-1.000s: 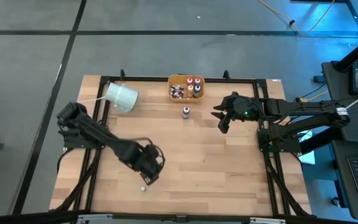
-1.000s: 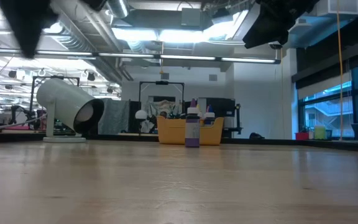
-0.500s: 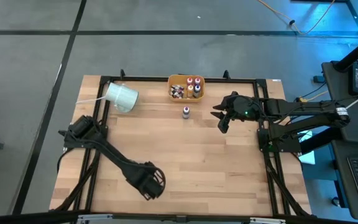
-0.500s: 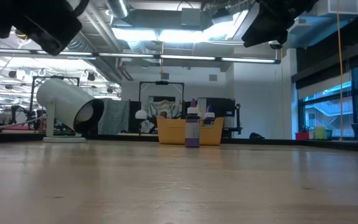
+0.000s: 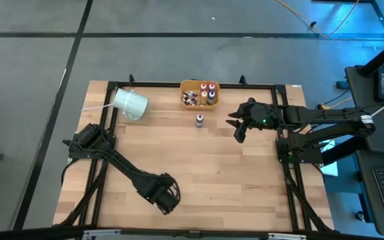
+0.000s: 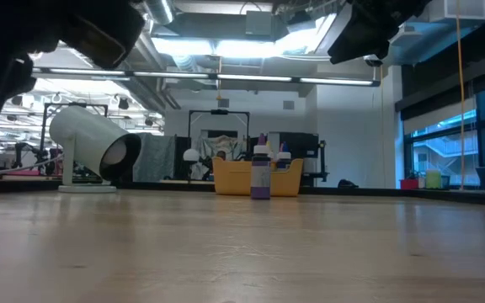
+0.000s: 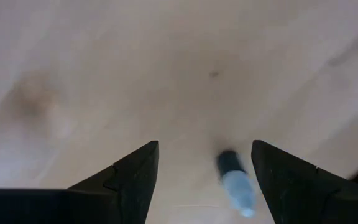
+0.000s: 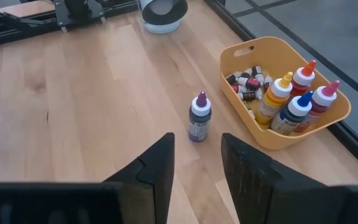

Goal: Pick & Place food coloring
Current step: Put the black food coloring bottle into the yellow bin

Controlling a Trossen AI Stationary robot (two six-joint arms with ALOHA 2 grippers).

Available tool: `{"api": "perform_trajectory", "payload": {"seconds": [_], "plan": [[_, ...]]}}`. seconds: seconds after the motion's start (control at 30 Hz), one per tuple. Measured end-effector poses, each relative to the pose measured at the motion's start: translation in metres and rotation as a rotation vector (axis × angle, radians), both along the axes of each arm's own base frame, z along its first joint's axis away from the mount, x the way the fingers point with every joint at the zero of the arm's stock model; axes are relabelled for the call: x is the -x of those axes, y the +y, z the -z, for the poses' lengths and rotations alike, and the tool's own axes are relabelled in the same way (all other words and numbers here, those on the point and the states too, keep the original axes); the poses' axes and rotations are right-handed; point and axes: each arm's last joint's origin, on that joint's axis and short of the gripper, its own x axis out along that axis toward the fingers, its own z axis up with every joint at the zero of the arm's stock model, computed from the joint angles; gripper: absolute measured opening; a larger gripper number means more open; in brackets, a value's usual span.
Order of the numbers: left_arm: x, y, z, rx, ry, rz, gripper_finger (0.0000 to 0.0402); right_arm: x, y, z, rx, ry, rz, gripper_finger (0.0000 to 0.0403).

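Observation:
A tiny pale vial with a dark cap (image 7: 235, 185) lies on its side on the wood between the open fingers of my left gripper (image 7: 204, 144), untouched. In the high view my left gripper (image 5: 166, 197) is low over the table's near edge and hides that vial. A purple dropper bottle (image 5: 199, 121) (image 8: 199, 118) (image 6: 260, 172) stands upright just in front of the orange bin (image 5: 200, 94). My right gripper (image 5: 237, 128) (image 8: 196, 138) hovers open to the right of that bottle.
The orange bin (image 8: 328, 121) at the far edge holds several upright bottles with red, orange and dark caps, plus tiny vials. A large white lamp stands on its base at the far left. Bare wood fills the middle of the table.
My left gripper has moved toward the table's near edge and come down over the small vial, which showed on the wood a second ago and is now covered in the high view. The right arm has kept still.

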Motion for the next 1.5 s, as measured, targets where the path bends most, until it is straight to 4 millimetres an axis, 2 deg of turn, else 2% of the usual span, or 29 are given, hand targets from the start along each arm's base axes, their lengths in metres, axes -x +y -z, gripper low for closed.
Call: {"api": "perform_trajectory", "payload": {"seconds": [0.27, 0.53, 1.03, 1.27, 1.37, 1.5], "plan": [[-0.002, -0.008, -0.001, 0.112, -0.006, 0.014, 0.0251, 0.001, 0.000, 0.001, 0.000, 0.019, -0.001, 0.0134], [0.003, -0.016, 0.000, 0.113, -0.004, 0.015, 0.0251, 0.001, 0.000, 0.002, 0.000, 0.024, -0.001, 0.0134], [0.004, -0.027, 0.025, 0.063, 0.035, 0.043, 0.0251, 0.001, 0.000, 0.002, -0.002, 0.024, -0.001, 0.0134], [0.003, -0.028, 0.026, 0.071, 0.026, 0.043, 0.0251, 0.001, 0.000, 0.002, -0.002, 0.024, 0.000, 0.0134], [0.003, -0.028, 0.026, 0.072, 0.027, 0.044, 0.0242, 0.001, 0.000, 0.002, -0.002, 0.024, 0.001, 0.0134], [0.003, -0.028, 0.026, 0.070, 0.025, 0.050, 0.0211, 0.001, 0.000, 0.002, -0.002, 0.023, 0.001, 0.0134]]}}
